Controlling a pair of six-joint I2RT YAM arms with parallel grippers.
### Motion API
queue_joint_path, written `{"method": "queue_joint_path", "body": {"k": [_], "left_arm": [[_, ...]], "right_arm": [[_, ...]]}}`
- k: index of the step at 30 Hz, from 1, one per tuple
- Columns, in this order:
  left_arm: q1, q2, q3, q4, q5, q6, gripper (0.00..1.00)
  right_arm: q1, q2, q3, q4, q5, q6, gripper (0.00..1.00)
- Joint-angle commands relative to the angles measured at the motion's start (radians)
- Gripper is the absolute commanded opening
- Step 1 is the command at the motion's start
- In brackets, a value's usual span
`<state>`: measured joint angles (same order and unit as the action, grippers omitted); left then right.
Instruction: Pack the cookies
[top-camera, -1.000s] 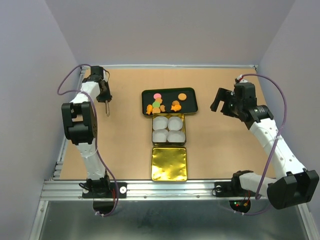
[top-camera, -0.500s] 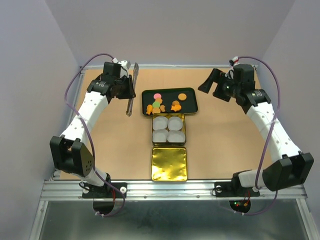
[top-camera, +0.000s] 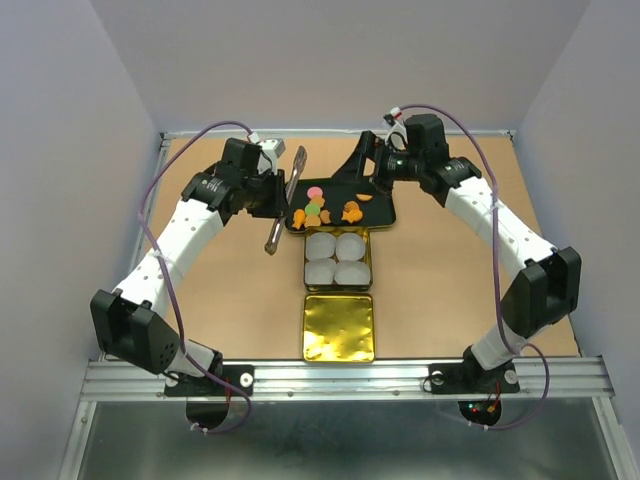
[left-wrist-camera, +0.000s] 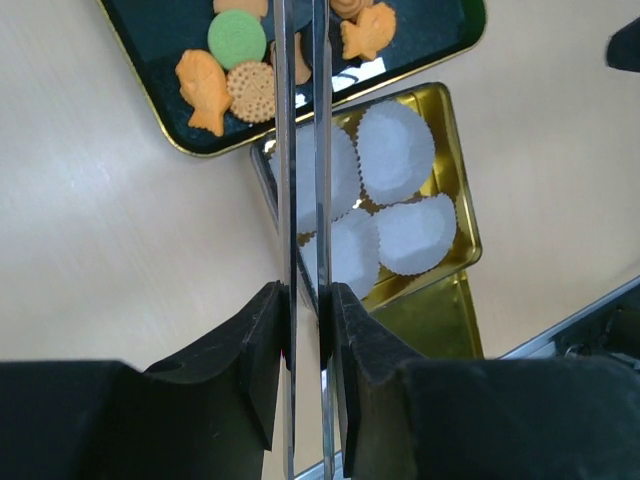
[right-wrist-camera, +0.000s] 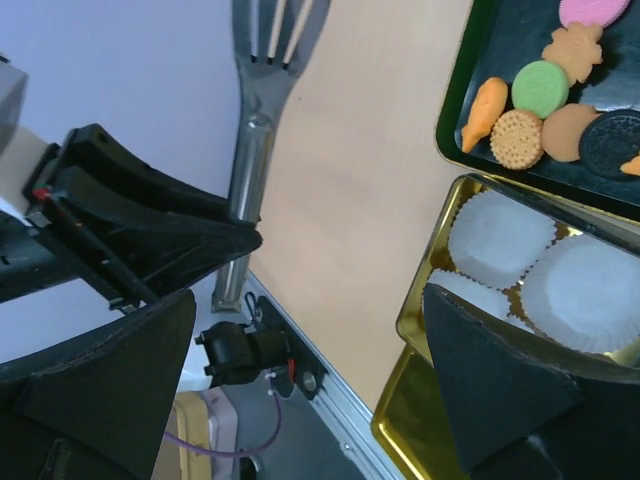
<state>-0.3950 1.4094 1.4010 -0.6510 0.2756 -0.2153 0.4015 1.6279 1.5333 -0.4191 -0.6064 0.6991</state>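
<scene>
My left gripper is closed partway onto a pair of long steel tongs, the two blades pinched near-parallel between the fingers. Ahead of the fingers, under the blades, the cookies lie flat on a black, gold-rimmed rectangular tray: orange fish shapes, one green disc, one tan waffle round, one pink. The cluster runs along the tray's long side, crosswise to the tongs. My right gripper, spread wide and empty, hangs over the tray's far side.

1 overhead, 2 wrist (tin shared)
</scene>
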Motion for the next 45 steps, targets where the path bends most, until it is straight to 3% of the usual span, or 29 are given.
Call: {"method": "queue_joint_path", "body": {"k": [1, 5, 6, 8, 13, 18, 38, 45], "left_arm": [[-0.005, 0.003, 0.046, -0.105, -0.093, 0.013, 0.13], [-0.005, -0.004, 0.010, -0.156, -0.156, 0.047, 0.14], [-0.005, -0.018, 0.001, -0.150, -0.147, 0.060, 0.20], [-0.005, -0.030, -0.019, -0.139, -0.148, 0.060, 0.23], [-0.005, -0.010, -0.048, -0.119, -0.138, 0.045, 0.24], [-0.011, 0.019, -0.097, -0.105, -0.130, 0.044, 0.25], [-0.038, 0.074, -0.154, -0.084, -0.133, 0.063, 0.44], [-0.039, 0.089, -0.157, -0.084, -0.147, 0.073, 0.45]], "right_arm": [[-0.004, -0.060, 0.035, 0.066, 0.040, 0.043, 1.00], [-0.006, -0.141, -0.073, 0.063, 0.085, 0.028, 1.00], [-0.006, -0.160, -0.094, 0.062, 0.095, 0.028, 1.00], [-0.006, -0.210, -0.165, 0.059, 0.103, 0.031, 1.00], [-0.006, -0.275, -0.249, 0.046, 0.126, 0.048, 1.00], [-0.006, -0.286, -0.253, 0.029, 0.131, 0.051, 1.00], [-0.004, -0.289, -0.282, -0.017, 0.160, 0.031, 1.00], [-0.006, -0.275, -0.266, -0.029, 0.168, 0.023, 1.00]]}}
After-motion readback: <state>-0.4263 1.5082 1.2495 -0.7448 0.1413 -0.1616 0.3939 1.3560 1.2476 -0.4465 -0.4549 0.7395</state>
